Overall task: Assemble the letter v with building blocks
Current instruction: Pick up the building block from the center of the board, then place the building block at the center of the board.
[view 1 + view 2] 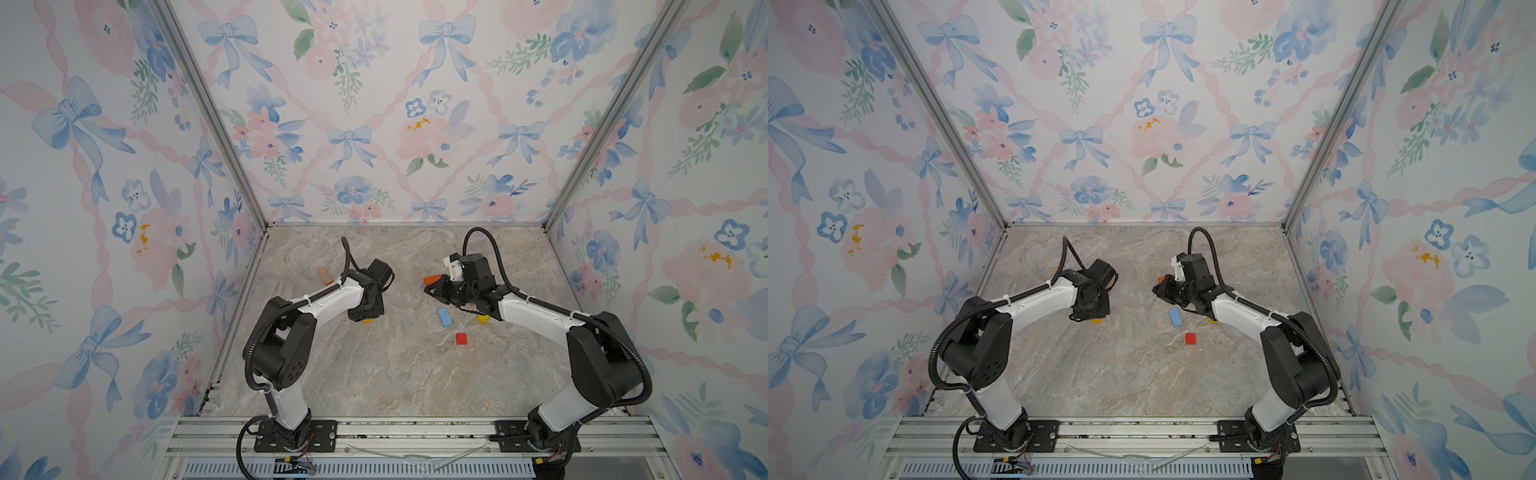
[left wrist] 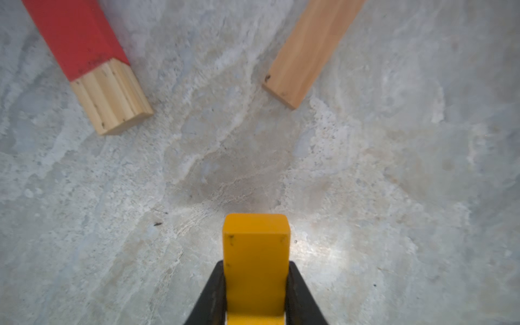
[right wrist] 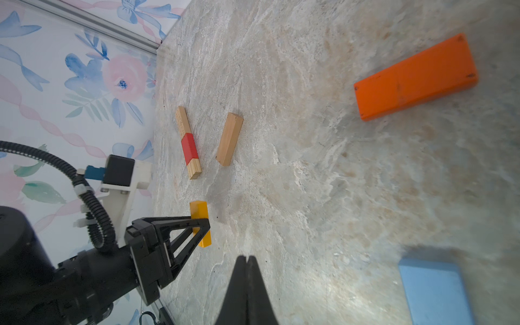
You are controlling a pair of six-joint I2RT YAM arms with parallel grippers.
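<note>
left tool (image 2: 256, 264) pinching yellow block (image 2: 256, 242) | right tool (image 3: 247, 257) pressed together, empty | risk: askew release knocks red-banded bar (image 1: 323, 274) (block's 11 o'clock, in a top view), spoiling V

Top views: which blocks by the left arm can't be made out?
- Yellow bar: in both top views the left arm's wrist covers all but a sliver.
- Red-banded bar: in a top view only one end clears that arm.
- Plain wooden bar: hidden in top left, all but a bit hidden in top right, same arm.
</note>
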